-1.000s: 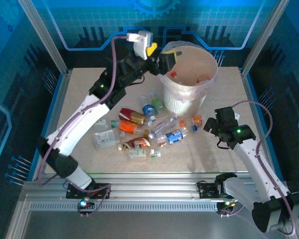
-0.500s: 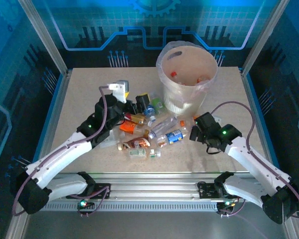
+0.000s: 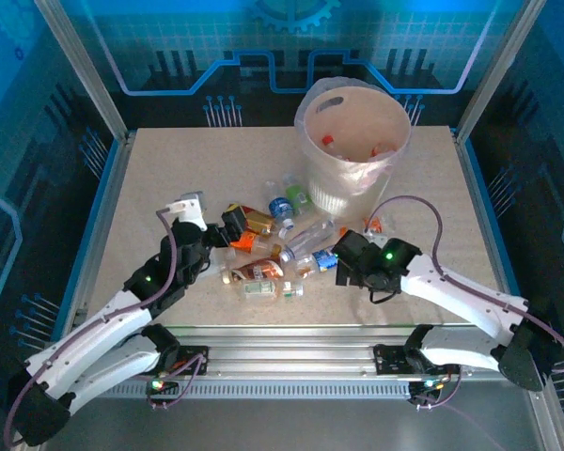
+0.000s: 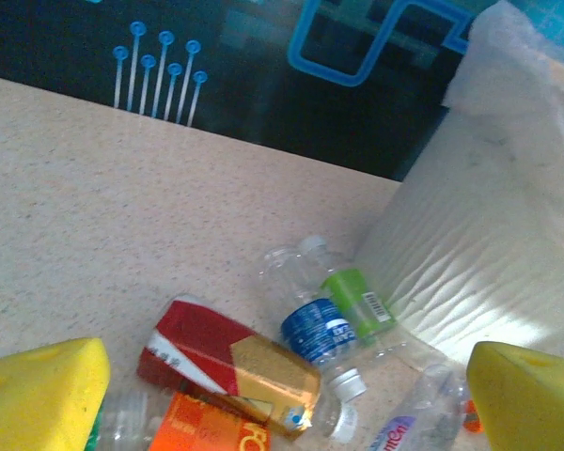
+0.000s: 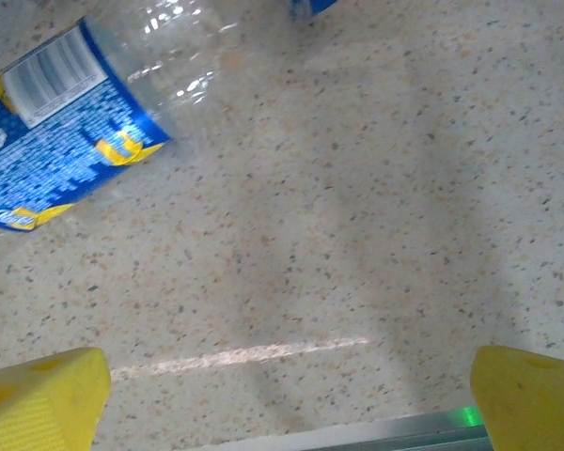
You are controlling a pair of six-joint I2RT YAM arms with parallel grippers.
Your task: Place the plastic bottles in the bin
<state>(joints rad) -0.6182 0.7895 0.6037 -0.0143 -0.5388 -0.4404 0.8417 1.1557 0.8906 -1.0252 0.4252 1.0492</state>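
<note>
Several plastic bottles (image 3: 273,246) lie in a heap on the table in front of the bin (image 3: 346,195), a tall ribbed white basket with a bag liner and a few bottles inside. My left gripper (image 3: 236,224) hangs open at the heap's left edge. In its wrist view the left gripper (image 4: 282,399) frames a red-and-gold labelled bottle (image 4: 235,362), with a blue-labelled bottle (image 4: 315,329) and a green-labelled one (image 4: 357,301) beyond, against the bin's wall (image 4: 479,244). My right gripper (image 3: 344,257) stands open at the heap's right edge; the right gripper (image 5: 287,399) has bare table between its pads and a blue-labelled bottle (image 5: 66,160) ahead to the left.
Blue panel walls and metal posts (image 3: 89,85) close in the table at the back and sides. The aluminium rail (image 3: 291,362) with both arm bases runs along the near edge. An orange-labelled bottle (image 4: 207,427) lies just under my left gripper.
My left arm has swung down from above the bin to the left side of the heap. My right arm has moved left and lower, up to the heap's right side. Both stayed open.
</note>
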